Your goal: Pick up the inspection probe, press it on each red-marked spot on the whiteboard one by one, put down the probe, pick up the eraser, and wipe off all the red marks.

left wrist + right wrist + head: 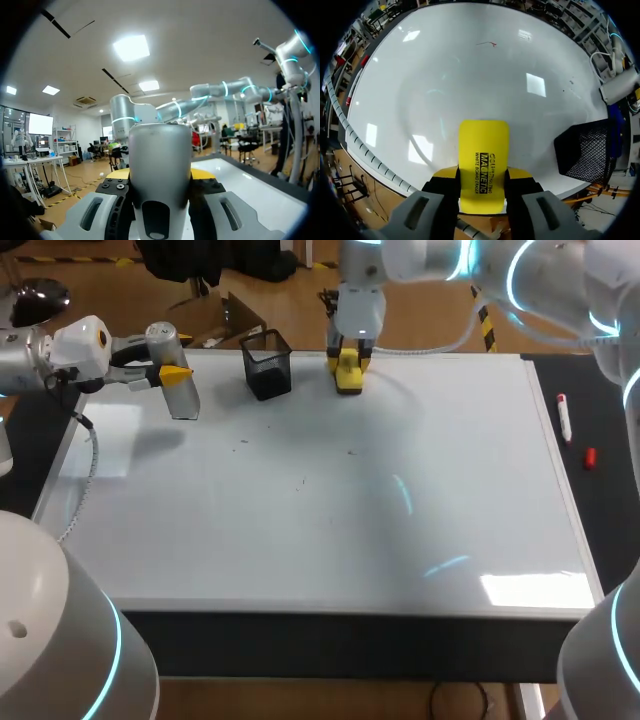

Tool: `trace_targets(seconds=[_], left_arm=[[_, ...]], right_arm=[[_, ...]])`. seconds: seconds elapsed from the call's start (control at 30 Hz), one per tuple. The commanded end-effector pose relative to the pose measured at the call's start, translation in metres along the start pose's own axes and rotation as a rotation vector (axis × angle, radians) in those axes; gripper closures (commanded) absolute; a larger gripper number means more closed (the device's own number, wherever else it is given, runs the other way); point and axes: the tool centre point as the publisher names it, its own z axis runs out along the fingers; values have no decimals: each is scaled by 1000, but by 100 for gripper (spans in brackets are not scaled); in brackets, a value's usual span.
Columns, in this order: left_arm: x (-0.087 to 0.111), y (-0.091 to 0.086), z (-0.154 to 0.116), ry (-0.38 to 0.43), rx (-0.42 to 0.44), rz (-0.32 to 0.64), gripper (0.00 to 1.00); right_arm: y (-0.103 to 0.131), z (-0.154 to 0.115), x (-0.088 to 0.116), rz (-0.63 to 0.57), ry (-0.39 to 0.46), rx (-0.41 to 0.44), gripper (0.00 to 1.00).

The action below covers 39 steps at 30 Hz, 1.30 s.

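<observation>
My left gripper is shut on the grey cylindrical probe, holding it upright above the whiteboard's far left corner. In the left wrist view the probe fills the space between the fingers of the left gripper. My right gripper is shut on the yellow eraser at the board's far edge, near the middle. In the right wrist view the eraser sits in the right gripper just above the whiteboard. One small red mark shows ahead of it, and faint specks dot the board's middle.
A black mesh cup stands on the far edge between the two grippers and shows beside the eraser as the mesh cup. A red-capped marker and a loose red cap lie on the dark strip right of the board.
</observation>
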Motion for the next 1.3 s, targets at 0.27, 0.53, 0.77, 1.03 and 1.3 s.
trace_targets(seconds=[0.27, 0.53, 0.77, 1.03, 1.3], left_arm=[[0, -1, 0, -1, -1, 2, 100], [0, -1, 0, -1, -1, 2, 100], [0, -1, 0, -1, -1, 2, 100], [0, -1, 0, -1, -1, 2, 100], [0, -1, 0, -1, -1, 2, 100]], right_arm=[[11, 4, -6, 0, -3, 19, 0], [23, -22, 0, 16, -117, 73, 0], [29, -54, 14, 109, -222, 95, 0], [24, -95, 31, 374, -257, 58, 0], [12, -130, 56, 681, -268, 27, 0]])
